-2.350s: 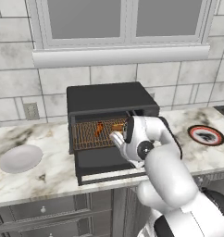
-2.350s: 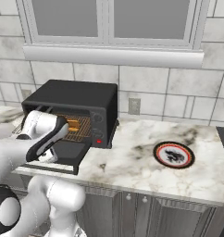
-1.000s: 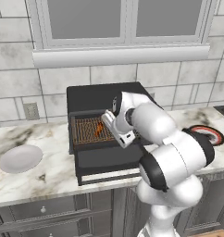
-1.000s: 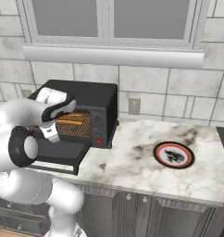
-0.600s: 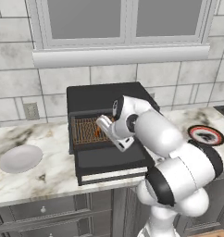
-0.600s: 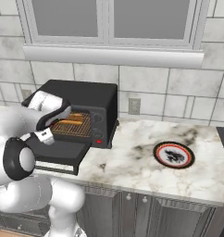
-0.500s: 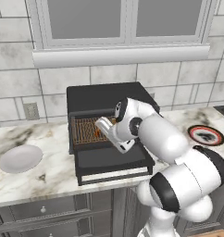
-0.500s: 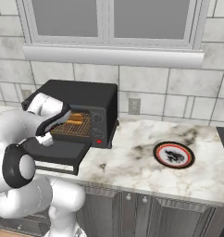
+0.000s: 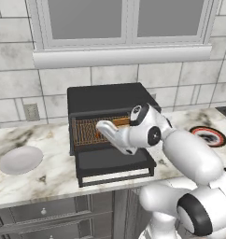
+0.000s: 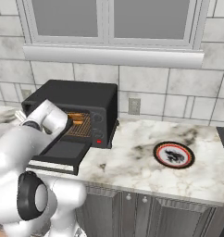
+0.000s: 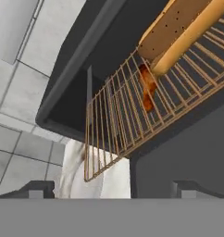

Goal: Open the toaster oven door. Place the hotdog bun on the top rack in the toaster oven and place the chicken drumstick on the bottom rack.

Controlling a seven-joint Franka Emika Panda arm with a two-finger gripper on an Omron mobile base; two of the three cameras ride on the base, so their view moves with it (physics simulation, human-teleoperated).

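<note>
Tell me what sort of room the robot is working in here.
Most likely a home kitchen: a black toaster oven stands open on a marble counter, with tiled wall and a window above and grey cabinets below.

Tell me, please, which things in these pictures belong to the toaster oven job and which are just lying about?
Job:
- toaster oven
- toaster oven door, folded down open
- hotdog bun, lying on the top rack
- chicken drumstick, seen through that rack, beside the bun
- tool, open, empty

Lying about:
- white plate
- red-rimmed plate
- wall outlet
</note>
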